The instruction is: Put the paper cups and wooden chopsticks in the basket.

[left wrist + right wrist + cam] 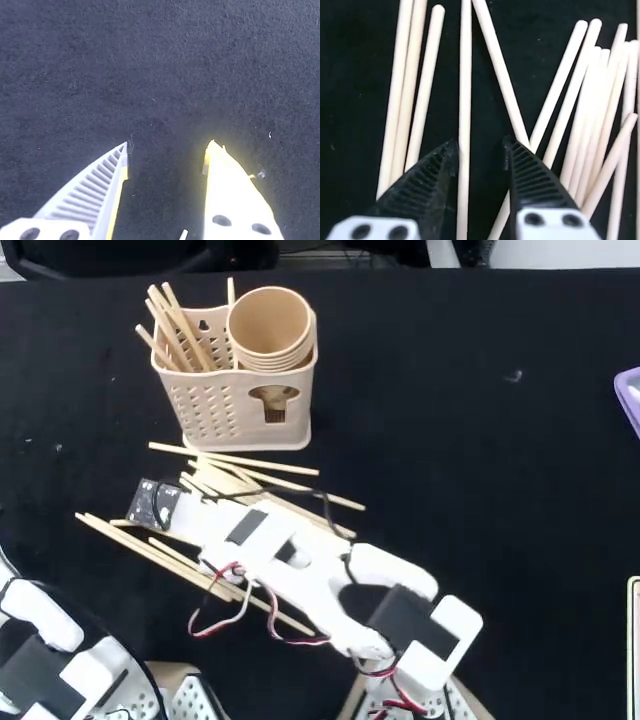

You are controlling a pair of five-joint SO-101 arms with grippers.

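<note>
A cream perforated basket (pixel 235 405) stands at the back left of the black table. A stack of paper cups (pixel 270 328) fills one side of it, and several wooden chopsticks (pixel 175 325) lean in the other. More loose chopsticks (pixel 250 475) lie scattered in front of the basket. My right gripper (pixel 143 506) sits low over that pile. It is open (pixel 480 150), with one chopstick (pixel 465 100) lying between its black fingers and others (pixel 600 115) to either side. My left gripper (pixel 167 147) hangs open over bare black cloth with nothing in it. The left arm (pixel 45 640) is folded at the near left corner.
A purple object (pixel 630 400) pokes in at the right edge, and a pale flat thing (pixel 634 640) lies lower on that edge. The right arm (pixel 330 580) stretches diagonally across the front of the table, over part of the chopstick pile.
</note>
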